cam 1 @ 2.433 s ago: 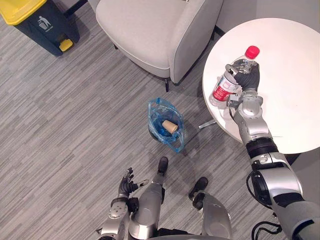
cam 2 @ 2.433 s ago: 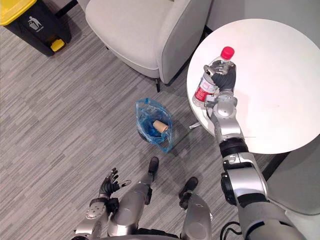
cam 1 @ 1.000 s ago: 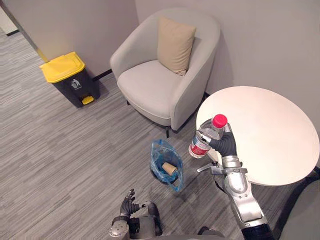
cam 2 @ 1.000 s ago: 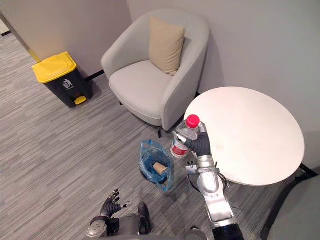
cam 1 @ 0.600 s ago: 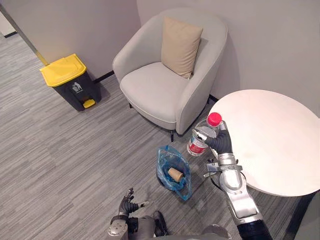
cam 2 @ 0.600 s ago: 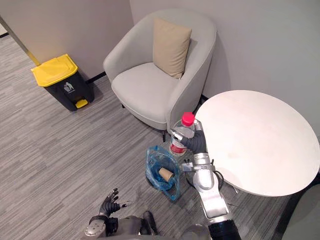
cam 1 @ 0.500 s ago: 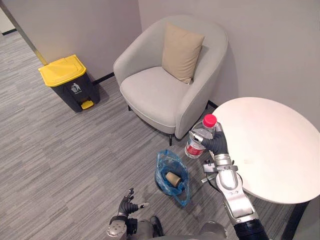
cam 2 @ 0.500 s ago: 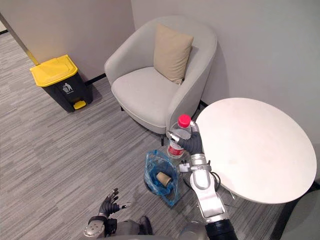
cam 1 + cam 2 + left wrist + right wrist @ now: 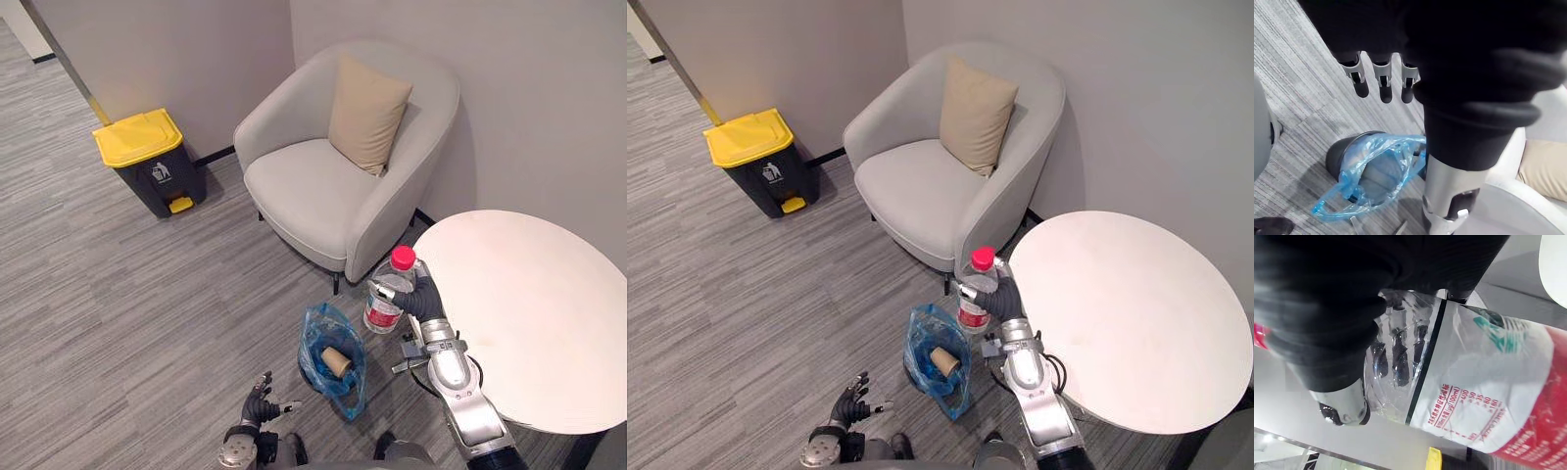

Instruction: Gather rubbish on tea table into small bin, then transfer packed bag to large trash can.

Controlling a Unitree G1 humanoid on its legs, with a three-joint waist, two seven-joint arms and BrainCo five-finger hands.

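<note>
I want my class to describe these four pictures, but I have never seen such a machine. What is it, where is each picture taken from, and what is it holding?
This is a two-legged humanoid robot with two arms. Two pictures come from cameras in its head, looking down at the room; the other two come from a camera on each wrist, close up. The right robot hand is curled round a plastic bottle with a red cap, beside the round white table. On the floor nearby stands a small bin lined with a blue bag, with a paper cup inside. The left robot hand hangs open, holding nothing. Further off are a grey armchair and a yellow-lidded trash can.
</note>
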